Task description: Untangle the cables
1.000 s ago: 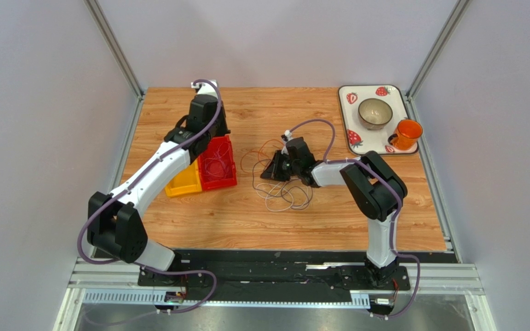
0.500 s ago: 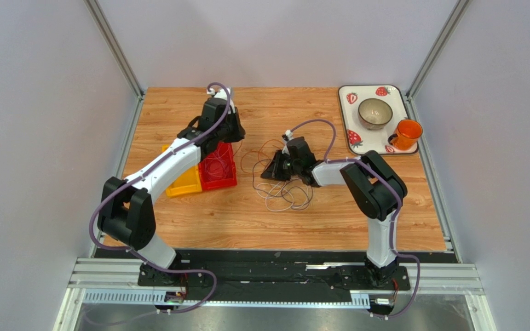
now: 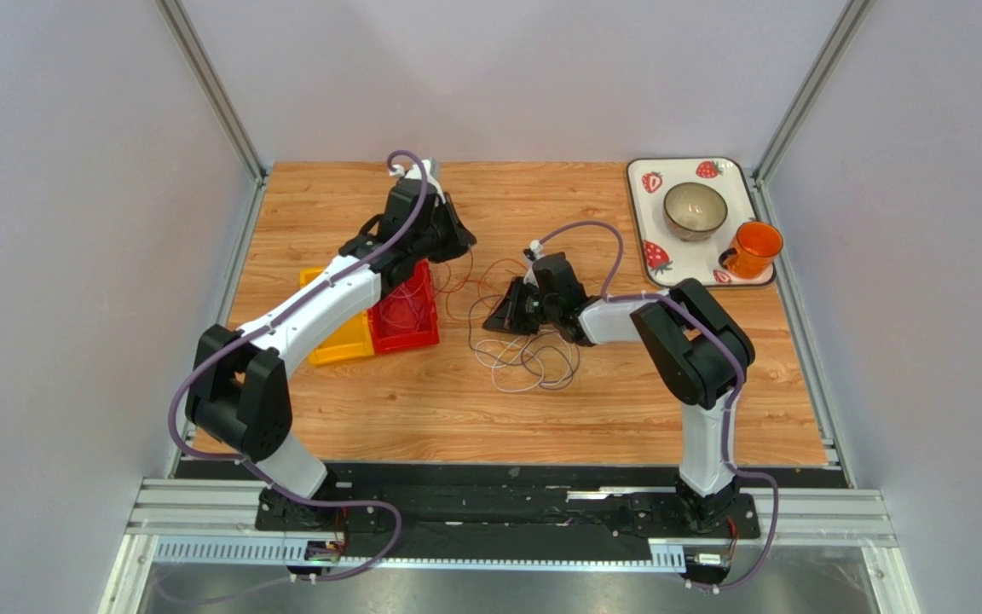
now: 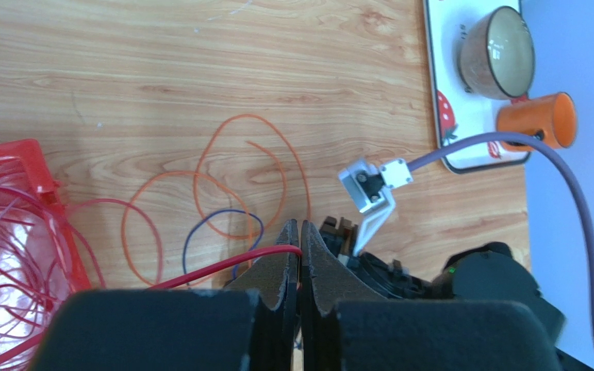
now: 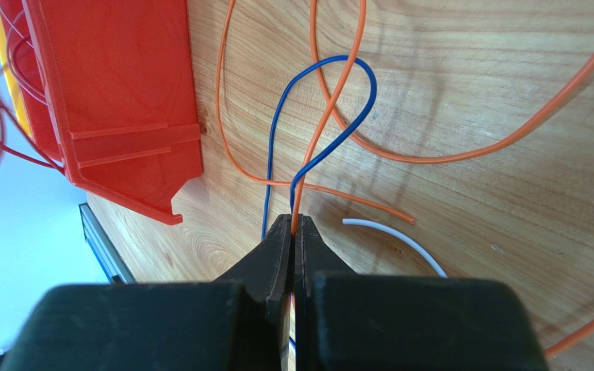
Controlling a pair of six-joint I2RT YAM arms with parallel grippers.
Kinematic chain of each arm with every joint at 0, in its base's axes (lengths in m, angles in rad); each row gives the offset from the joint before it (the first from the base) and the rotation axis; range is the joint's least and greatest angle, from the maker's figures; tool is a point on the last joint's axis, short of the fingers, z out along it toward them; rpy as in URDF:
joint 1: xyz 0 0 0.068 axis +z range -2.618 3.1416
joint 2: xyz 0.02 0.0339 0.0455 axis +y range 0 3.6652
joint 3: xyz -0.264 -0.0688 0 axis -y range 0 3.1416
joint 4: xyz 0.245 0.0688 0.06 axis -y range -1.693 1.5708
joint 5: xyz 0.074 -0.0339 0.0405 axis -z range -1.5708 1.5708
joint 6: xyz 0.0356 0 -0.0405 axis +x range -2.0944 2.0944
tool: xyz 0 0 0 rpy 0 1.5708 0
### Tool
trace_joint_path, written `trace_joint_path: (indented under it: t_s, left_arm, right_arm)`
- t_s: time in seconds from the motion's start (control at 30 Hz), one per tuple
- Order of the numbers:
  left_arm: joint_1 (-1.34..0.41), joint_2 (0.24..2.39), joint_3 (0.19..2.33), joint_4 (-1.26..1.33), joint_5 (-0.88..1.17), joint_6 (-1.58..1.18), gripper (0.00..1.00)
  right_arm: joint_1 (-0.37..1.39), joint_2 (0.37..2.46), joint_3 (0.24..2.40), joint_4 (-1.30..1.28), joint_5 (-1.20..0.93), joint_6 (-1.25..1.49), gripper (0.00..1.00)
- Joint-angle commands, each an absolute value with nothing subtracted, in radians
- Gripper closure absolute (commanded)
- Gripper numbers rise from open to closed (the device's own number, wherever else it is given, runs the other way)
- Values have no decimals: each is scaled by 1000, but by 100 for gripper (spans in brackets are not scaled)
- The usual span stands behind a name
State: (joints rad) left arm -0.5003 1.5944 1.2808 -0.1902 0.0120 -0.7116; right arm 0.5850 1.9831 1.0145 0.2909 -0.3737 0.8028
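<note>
A loose tangle of thin cables (image 3: 524, 353) lies mid-table: orange loops (image 4: 252, 154), a blue loop (image 5: 353, 68) and a white end (image 5: 394, 236). My left gripper (image 3: 458, 241) (image 4: 300, 232) is shut on a red cable (image 4: 226, 267), which trails left toward the red bin (image 4: 15, 164) holding more red cable coils (image 4: 6, 255). My right gripper (image 3: 499, 320) (image 5: 292, 224) is shut on an orange cable (image 5: 331, 93) just where the blue loop crosses it. The blue cable runs down past the fingertips.
The red bin (image 3: 407, 314) and a yellow bin (image 3: 343, 340) stand side by side left of the tangle. A strawberry-print tray (image 3: 644, 192) at the back right carries a bowl (image 3: 695, 209) and an orange cup (image 3: 755, 246). A metal frame runs round the table's edges.
My left arm has swung right from above the red bin toward the table's middle, drawing the red cable with it. The right arm and its cable have not moved.
</note>
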Motion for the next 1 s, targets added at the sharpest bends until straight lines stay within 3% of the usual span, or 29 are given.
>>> trace_joint_path:
  t_s: [0.0,0.53,0.97]
  left_arm:
    - [-474,1545,1249,-173,-46,-712,100]
    - [-308,1462,1126,-164,-60,-680,100]
    - [-299,1612,1157,-225,-124,-672,100]
  right_arm:
    - [578,1997,1035,345,-388,818,100]
    - [577,2011,1039,359,-403,828,100]
    - [574,2013,1040,362,-411,830,100]
